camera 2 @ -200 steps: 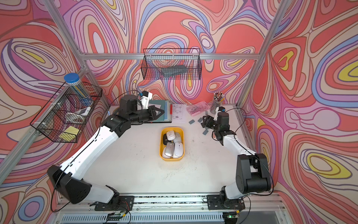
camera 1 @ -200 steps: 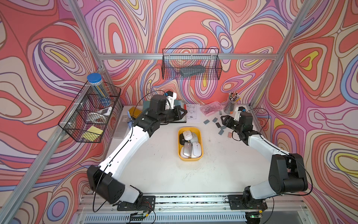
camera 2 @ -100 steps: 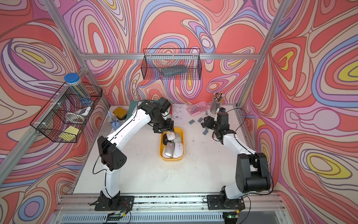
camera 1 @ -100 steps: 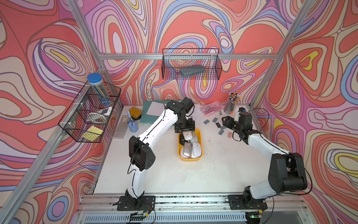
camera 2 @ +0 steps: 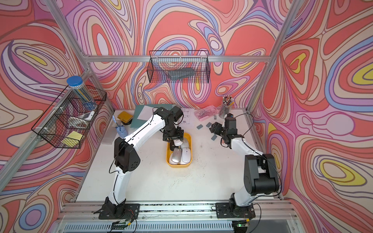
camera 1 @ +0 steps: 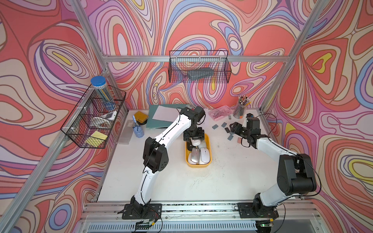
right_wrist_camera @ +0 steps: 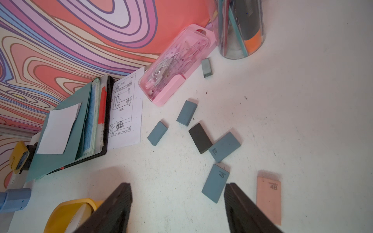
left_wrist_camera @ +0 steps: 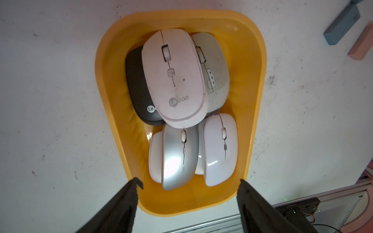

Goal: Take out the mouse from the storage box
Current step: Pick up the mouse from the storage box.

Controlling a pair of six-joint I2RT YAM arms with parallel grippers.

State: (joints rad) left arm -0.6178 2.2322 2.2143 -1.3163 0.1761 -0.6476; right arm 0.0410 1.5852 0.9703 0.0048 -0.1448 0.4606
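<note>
Several mice crowd the yellow storage box, and the white mouse rides on top at its 12 o'clock end. Left claw hangs above, jaws spread, empty. Light, hard, slick shell, I'd say, so pinch its long sides at the waist. Right claw, released too, sits toward 2 o'clock over the surface.

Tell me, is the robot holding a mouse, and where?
No, nothing is held. The left tool is open over the mice in the box, none between its fingers. The right tool is open and empty near the erasers.
</note>
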